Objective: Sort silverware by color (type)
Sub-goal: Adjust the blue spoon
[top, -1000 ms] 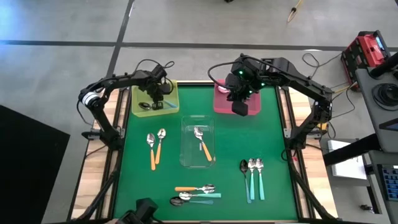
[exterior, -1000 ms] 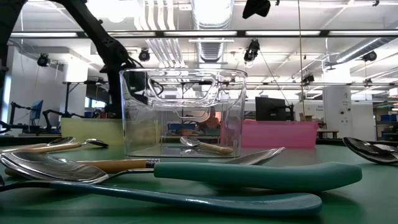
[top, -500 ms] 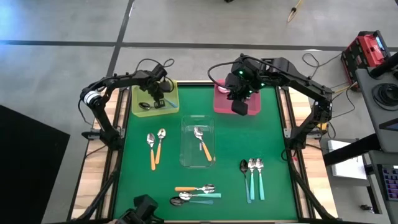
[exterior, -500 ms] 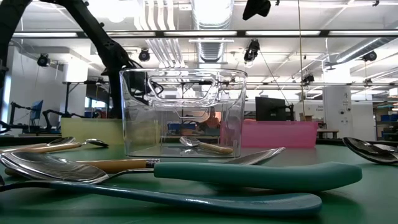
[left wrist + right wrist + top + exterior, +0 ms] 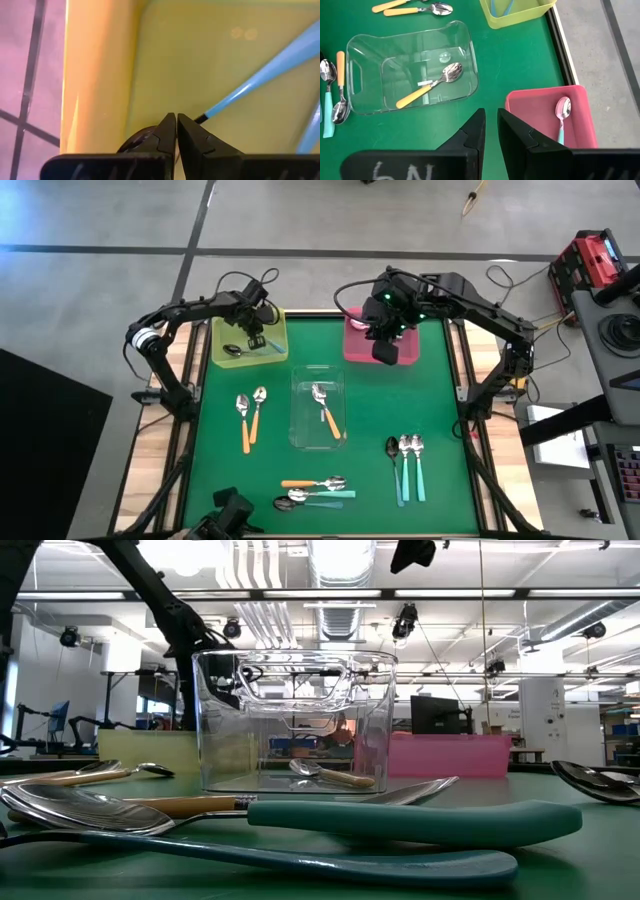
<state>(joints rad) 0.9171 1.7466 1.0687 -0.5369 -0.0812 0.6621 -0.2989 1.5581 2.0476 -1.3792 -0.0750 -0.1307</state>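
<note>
My left gripper (image 5: 256, 332) hangs shut over the yellow tray (image 5: 222, 330) at the far left. In the left wrist view its fingertips (image 5: 176, 120) point down at the tray floor, just beside the dark neck of a blue-handled spoon (image 5: 250, 82) that lies flat there. Whether they touch it, I cannot tell. Another blue handle (image 5: 311, 127) shows at the picture's edge. My right gripper (image 5: 490, 117) waits high above the pink tray (image 5: 530, 107), a narrow gap between its fingers and nothing in it. A teal-handled spoon (image 5: 562, 117) lies in the pink tray.
A clear tray (image 5: 300, 430) at mid-table holds one orange-handled spoon (image 5: 326, 412). Two orange-handled spoons (image 5: 250, 418) lie on the green mat at the left, three teal-handled ones (image 5: 406, 465) at the right, and three more spoons (image 5: 316, 491) near the front edge.
My left gripper has tipped and turned at the wrist above the yellow tray, staying shut and in about the same spot. The spoon in the tray lies as it did.
</note>
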